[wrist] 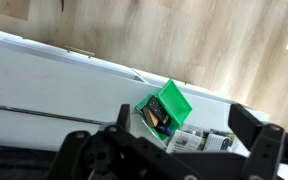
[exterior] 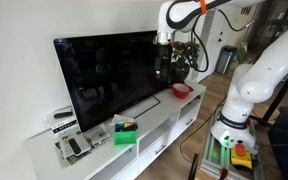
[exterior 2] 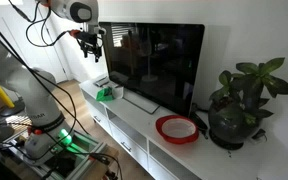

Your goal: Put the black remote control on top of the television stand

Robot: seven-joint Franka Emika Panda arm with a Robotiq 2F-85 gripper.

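The black remote control (wrist: 155,108) lies as a slim dark stick inside a small green box (wrist: 174,98), beside an orange and a blue item. The box stands on the long white television stand (wrist: 54,80). In both exterior views the box (exterior: 126,133) (exterior 2: 107,93) sits at one end of the stand (exterior: 162,115) (exterior 2: 134,116), in front of the big black TV (exterior: 109,70) (exterior 2: 159,62). My gripper (wrist: 184,122) is open and empty. It hangs high above the stand and box, apart from both, in both exterior views (exterior: 164,62) (exterior 2: 91,46).
A packaged remote with pale buttons (wrist: 225,142) (exterior: 74,146) and printed leaflets lie beside the green box. A red bowl (exterior: 181,90) (exterior 2: 176,128) and a potted plant (exterior: 187,55) (exterior 2: 240,100) stand at the stand's other end. Wooden floor lies in front.
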